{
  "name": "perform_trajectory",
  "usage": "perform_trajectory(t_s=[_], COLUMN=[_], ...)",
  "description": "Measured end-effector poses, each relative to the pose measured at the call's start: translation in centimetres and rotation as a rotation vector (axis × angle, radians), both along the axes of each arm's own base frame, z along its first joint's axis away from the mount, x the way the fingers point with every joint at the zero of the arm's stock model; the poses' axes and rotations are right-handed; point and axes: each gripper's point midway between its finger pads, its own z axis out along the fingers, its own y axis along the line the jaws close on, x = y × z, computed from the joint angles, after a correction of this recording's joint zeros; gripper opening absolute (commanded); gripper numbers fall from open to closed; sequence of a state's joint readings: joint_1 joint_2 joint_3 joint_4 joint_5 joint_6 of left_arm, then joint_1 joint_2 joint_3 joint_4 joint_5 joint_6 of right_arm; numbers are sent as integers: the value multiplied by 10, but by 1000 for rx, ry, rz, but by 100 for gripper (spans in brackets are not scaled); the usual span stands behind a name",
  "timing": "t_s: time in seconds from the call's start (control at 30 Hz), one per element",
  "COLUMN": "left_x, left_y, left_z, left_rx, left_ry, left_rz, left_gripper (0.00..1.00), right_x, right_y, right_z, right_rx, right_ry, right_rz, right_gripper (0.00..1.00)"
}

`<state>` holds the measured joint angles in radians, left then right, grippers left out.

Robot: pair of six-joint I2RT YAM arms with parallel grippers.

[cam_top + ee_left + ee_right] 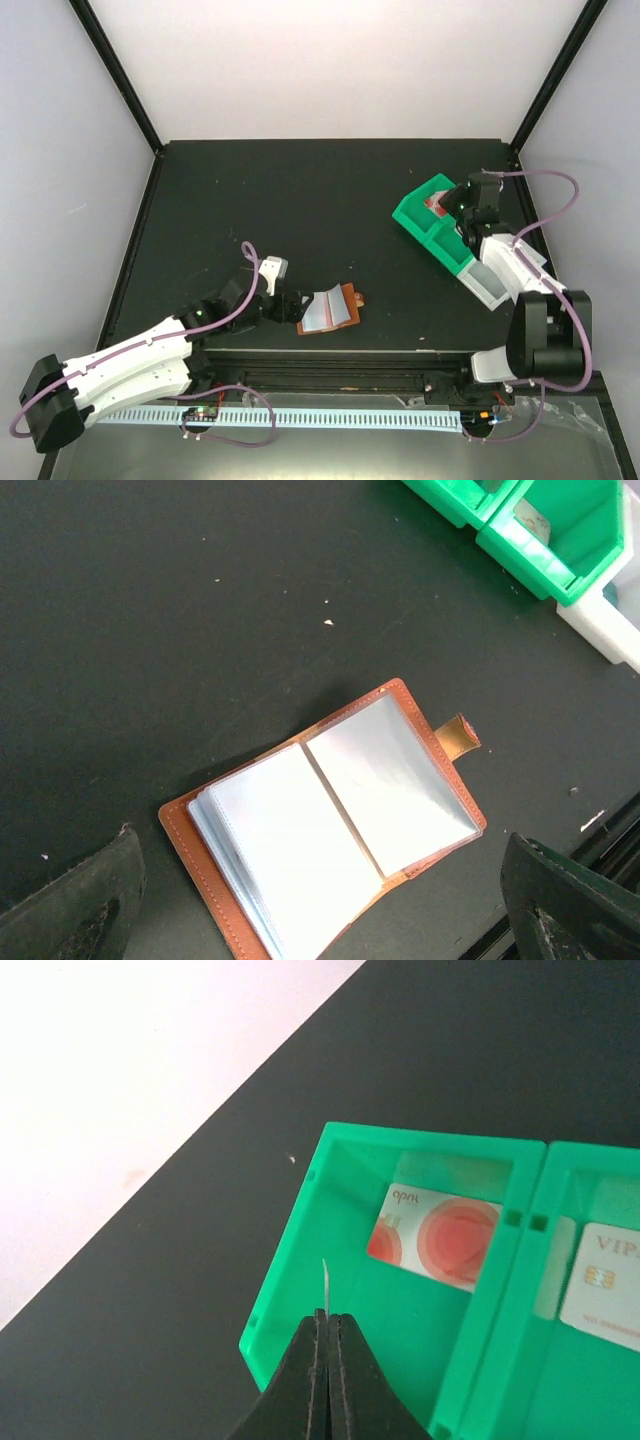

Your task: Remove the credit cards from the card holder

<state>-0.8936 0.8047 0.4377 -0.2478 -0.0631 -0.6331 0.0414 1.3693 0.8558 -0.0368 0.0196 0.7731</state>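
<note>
The brown card holder [328, 310] [330, 830] lies open on the dark table, pale sleeves facing up, snap tab [458, 735] at its right. My left gripper [285, 306] [322, 885] hovers just over it, open, its fingers apart on either side. My right gripper [457, 200] [328, 1318] is shut on a thin credit card [325, 1282], seen edge-on, above the green tray's left compartment. A white card with red circles [440, 1238] lies flat in that compartment. A pale card [610, 1285] lies in the compartment beside it.
The green compartmented tray [425, 228] [295, 1260] [560, 540] stands at the back right, with a white bin [490, 282] [612, 630] adjoining it toward the near side. A white wall rises behind the table's far edge.
</note>
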Motion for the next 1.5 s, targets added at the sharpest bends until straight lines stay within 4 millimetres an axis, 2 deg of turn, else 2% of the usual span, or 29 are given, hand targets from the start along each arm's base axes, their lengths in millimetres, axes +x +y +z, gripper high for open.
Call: perform_trajectory(t_s=[0.23,0.57,0.8,0.97,1.27,1.5], left_x=[-2,-5,-6,-6,-7,-7], left_y=[1,4,5,5,4,3], left_z=[-2,6,13,13,5,4], left_rx=[-11,-40,-68,-67,-43,-40], left_ry=[25,21,10,9,33,37], left_rz=[8,18,20,20,15,10], left_gripper=[99,99,99,99,99,99], right_x=[31,54,61,66,80,84], right_y=[-9,-11,-14,-13,-16,-20], right_z=[-18,-68,-86,-85,-69,-74], right_rx=[2,85,97,100,98,89], right_ry=[21,55,59,41,-5,7], right_rz=[-65,-143,-171,-170,-180,-189], right_gripper=[1,1,1,1,1,1])
